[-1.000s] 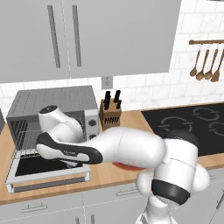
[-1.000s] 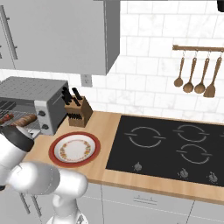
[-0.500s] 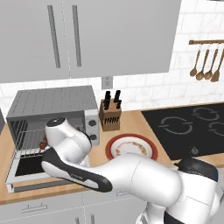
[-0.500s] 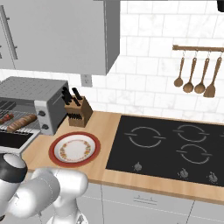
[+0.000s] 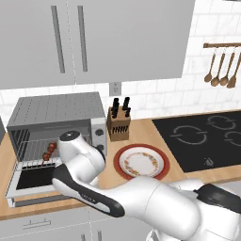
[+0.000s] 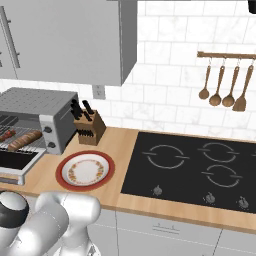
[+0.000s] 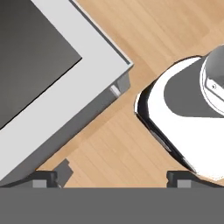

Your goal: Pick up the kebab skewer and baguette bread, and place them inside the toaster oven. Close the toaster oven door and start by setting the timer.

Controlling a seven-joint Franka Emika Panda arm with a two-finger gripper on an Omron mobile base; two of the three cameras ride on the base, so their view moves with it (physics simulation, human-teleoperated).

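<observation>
Toaster oven (image 6: 37,107) holding baguette bread (image 6: 25,141) and kebab skewer (image 5: 49,149) on rack, toaster oven door (image 5: 33,181) down (flat on worktop (image 6: 122,145)), claw (image 7: 112,177) spread apart, unloaded.

No text, label, brand, number or sign can be read anywhere in these views. The toaster oven (image 5: 59,123) has a light side panel with two round knobs, but no markings around them can be made out. The cooktop (image 6: 192,167) carries only ring outlines and small round control dots, with no legible figures. The red-rimmed plate (image 6: 85,170) shows a speckled pattern, not lettering.
</observation>
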